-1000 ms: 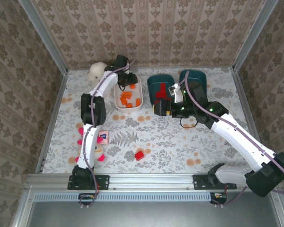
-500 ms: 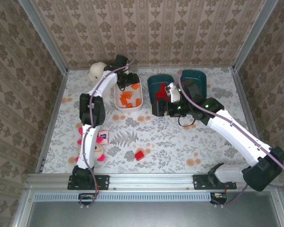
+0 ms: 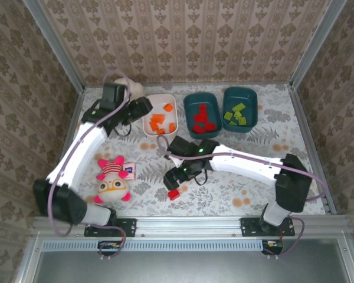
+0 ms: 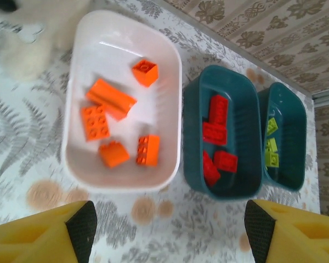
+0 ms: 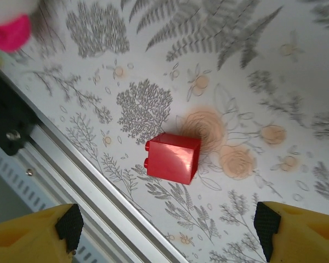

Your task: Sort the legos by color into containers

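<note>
The right arm's yellow fingers [image 5: 33,230] stand spread and empty; I see the small red plastic brick [image 5: 172,158] on the flowered counter [image 5: 274,60] between them, just ahead of the tips, nearly square, slightly askew to their closing line. My left fingers [image 4: 38,233], also spread, hover well apart over the white plastic bin [image 4: 178,82]

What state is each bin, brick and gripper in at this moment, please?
white bin: holds five orange bricks.
middle teal bin: holds red bricks.
right teal bin: holds lime green bricks.
loose red brick: lying on the table, unsorted, not gripped.
left gripper: open, empty.
right gripper: open, empty, over the loose red brick.
</note>
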